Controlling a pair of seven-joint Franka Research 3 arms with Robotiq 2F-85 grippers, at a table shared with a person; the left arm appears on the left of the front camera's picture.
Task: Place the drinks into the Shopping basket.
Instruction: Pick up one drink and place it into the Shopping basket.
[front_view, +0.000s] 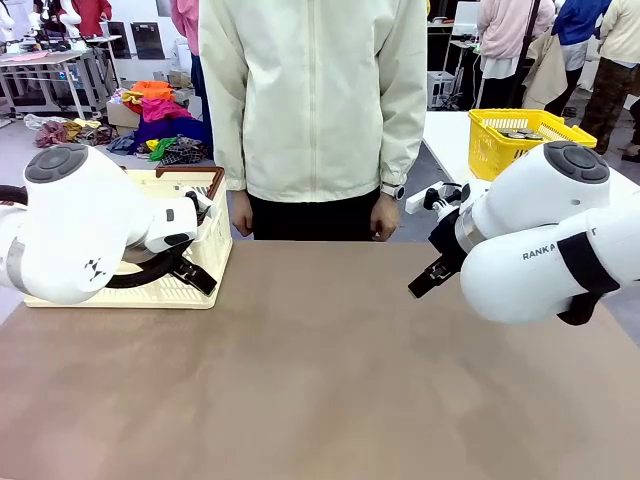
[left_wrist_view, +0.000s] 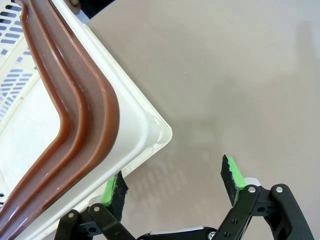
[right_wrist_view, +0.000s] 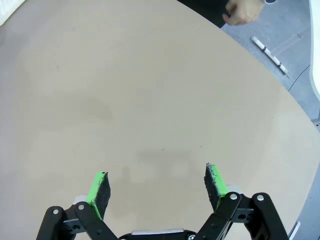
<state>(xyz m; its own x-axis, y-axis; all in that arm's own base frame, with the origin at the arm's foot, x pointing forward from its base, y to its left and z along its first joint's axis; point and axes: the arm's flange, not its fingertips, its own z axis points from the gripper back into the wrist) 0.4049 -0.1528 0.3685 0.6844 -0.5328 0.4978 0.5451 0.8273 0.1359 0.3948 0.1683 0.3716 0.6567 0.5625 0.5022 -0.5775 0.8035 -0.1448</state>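
Note:
The drinks are out of view. The Shopping basket (front_view: 214, 250), cream-white lattice with a dark brown rim, stands at the table's far left, partly hidden behind my left arm. In the left wrist view its near corner (left_wrist_view: 150, 125) and brown handles (left_wrist_view: 85, 115) lie just ahead. My left gripper (left_wrist_view: 174, 182) is open, one green pad beside that corner and nothing between the fingers. My right gripper (right_wrist_view: 157, 187) hangs open over bare table, holding nothing.
A person in a pale jacket stands at the far edge, hands (front_view: 241, 222) down at the sides; one hand (right_wrist_view: 242, 12) shows past the table's rim. A small yellow basket (front_view: 525, 135) sits on a white table at the back right. The brown tabletop (front_view: 320, 380) stretches between my arms.

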